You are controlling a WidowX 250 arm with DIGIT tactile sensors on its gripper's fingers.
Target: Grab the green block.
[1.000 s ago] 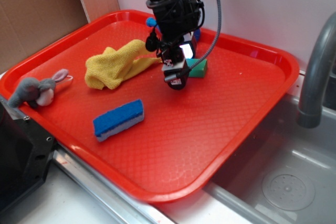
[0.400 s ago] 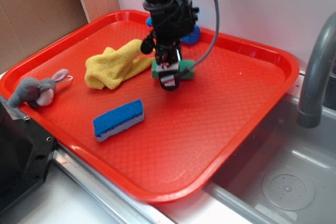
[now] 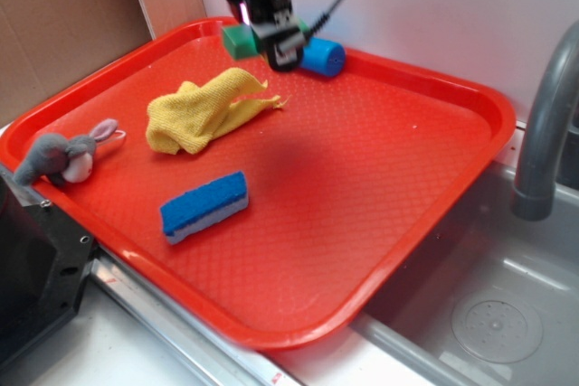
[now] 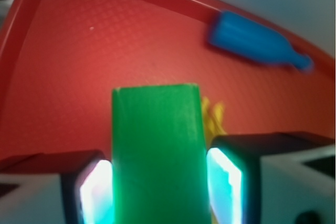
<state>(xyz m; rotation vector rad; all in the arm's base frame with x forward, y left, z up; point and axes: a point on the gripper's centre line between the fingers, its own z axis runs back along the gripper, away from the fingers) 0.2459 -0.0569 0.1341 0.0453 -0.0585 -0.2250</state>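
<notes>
The gripper (image 4: pixel 157 182) is closed on the green block (image 4: pixel 157 156), one pad pressed against each side face, holding it clear above the red tray (image 3: pixel 434 187). Judged step: grasp made, lift under way; the next move only calls for keeping the clamp steady. The block is a solid, flat-faced green brick. Beyond it lie the yellow cloth (image 3: pixel 204 110) and blue bottle (image 4: pixel 254 40).

Large red plastic tray (image 3: pixel 425 178) carries: crumpled yellow cloth (image 3: pixel 204 110), blue-topped white-bottomed sponge (image 3: pixel 204 206), grey plush rabbit (image 3: pixel 63 155), blue plastic bottle (image 3: pixel 322 57).
</notes>
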